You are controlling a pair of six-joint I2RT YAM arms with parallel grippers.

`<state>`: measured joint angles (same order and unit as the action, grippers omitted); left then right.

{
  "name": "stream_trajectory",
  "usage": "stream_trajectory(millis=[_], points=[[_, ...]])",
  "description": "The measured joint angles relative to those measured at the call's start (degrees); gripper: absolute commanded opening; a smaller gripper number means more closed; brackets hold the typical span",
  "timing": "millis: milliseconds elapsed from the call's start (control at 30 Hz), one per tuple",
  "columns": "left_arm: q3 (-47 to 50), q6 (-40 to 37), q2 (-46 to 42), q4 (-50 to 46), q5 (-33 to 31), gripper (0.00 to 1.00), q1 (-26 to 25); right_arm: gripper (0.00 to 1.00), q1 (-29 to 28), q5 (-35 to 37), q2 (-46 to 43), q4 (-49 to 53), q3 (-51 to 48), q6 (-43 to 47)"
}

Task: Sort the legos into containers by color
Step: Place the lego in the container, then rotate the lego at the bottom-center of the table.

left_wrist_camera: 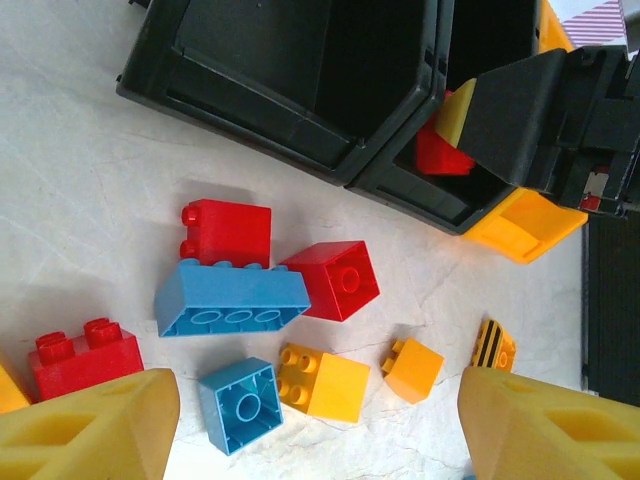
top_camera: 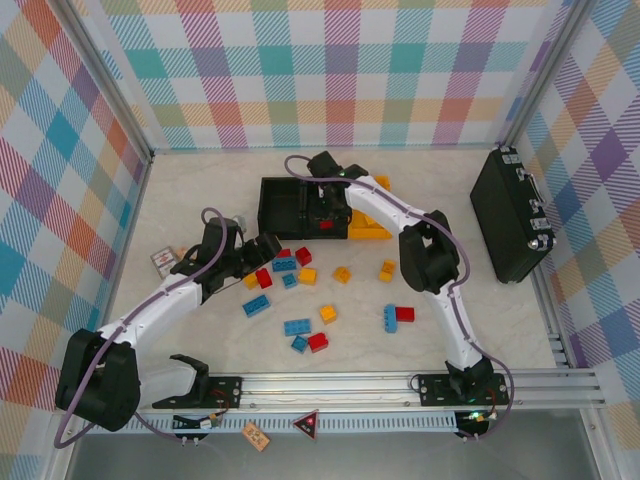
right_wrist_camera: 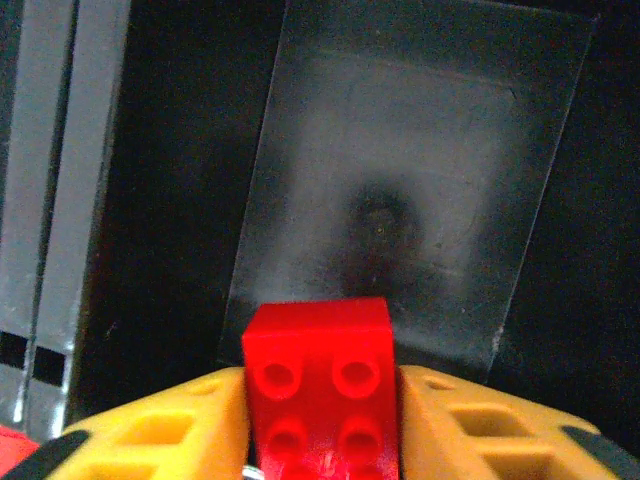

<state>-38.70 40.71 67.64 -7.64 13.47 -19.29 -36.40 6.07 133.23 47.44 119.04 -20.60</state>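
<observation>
Grip closed on red lego [right_wrist_camera: 320,385] between right fingers [top_camera: 323,215], over middle black bin [left_wrist_camera: 410,200] toward far edge of desk [top_camera: 450,330]; left fingers [top_camera: 262,248] spread wide, holding nothing, above loose legos [left_wrist_camera: 232,300] in red, blue and yellow near desk's centre.

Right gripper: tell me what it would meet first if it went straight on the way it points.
The right gripper, with a red studded plastic brick between its yellow fingers, points into a black plastic bin; its bare grey floor probably comes first, though depth is unclear.
</observation>
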Motion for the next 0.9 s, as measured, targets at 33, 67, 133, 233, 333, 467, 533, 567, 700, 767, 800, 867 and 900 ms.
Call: stream_trajectory(millis=[33,67,133,233,333,467,533,567,700,767,800,867,900], points=[[0.0,0.0,0.0,-0.1,0.0,0.74,0.0,0.48,0.0,0.1,0.0,0.2,0.1,-0.1],[0.0,0.0,-0.1,-0.1,0.0,0.74,0.0,0.48,0.0,0.2,0.0,0.3,0.1,-0.1],[0.0,0.0,-0.2,-0.2,0.0,0.74,0.0,0.48,-0.1,0.5,0.0,0.3,0.2,-0.1],[0.0,0.0,-0.4,-0.4,0.0,0.74,0.0,0.48,-0.1,0.6,-0.2,0.2,0.2,-0.1],[0.0,0.0,-0.7,-1.4,0.0,0.74,0.0,0.48,-0.2,0.8,-2.3,-0.9,-1.9,-0.1],[0.0,-0.1,-0.8,-3.0,-0.5,0.73,0.0,0.48,-0.3,0.6,-8.6,-2.7,-7.2,-0.1],[0.0,-0.3,-0.8,-4.3,-0.7,0.73,0.0,0.48,-0.4,0.3,-12.0,-3.9,-9.4,-0.1],[0.0,-0.5,-0.8,-4.8,-0.7,0.73,0.0,0.48,-0.4,0.1,-13.4,-4.5,-10.4,-0.1],[-0.6,-1.0,-1.5,-9.3,-1.9,0.72,0.0,0.49,-0.4,-1.4,-19.4,-7.6,-16.1,-0.1],[-0.9,-1.1,-2.1,-11.6,-2.6,0.72,0.0,0.52,-0.4,-2.9,-22.6,-9.8,-20.6,-0.2],[-0.9,-1.1,-2.4,-12.5,-3.0,0.72,0.0,0.53,-0.4,-3.7,-24.4,-11.5,-23.6,-0.1],[-0.9,-1.3,-2.7,-14.4,-3.7,0.72,-0.2,0.53,-0.4,-5.3,-27.6,-14.0,-29.0,0.1],[-1.0,-1.5,-2.8,-15.3,-4.0,0.72,-0.5,0.53,-0.4,-6.1,-28.9,-15.0,-31.5,0.2]])
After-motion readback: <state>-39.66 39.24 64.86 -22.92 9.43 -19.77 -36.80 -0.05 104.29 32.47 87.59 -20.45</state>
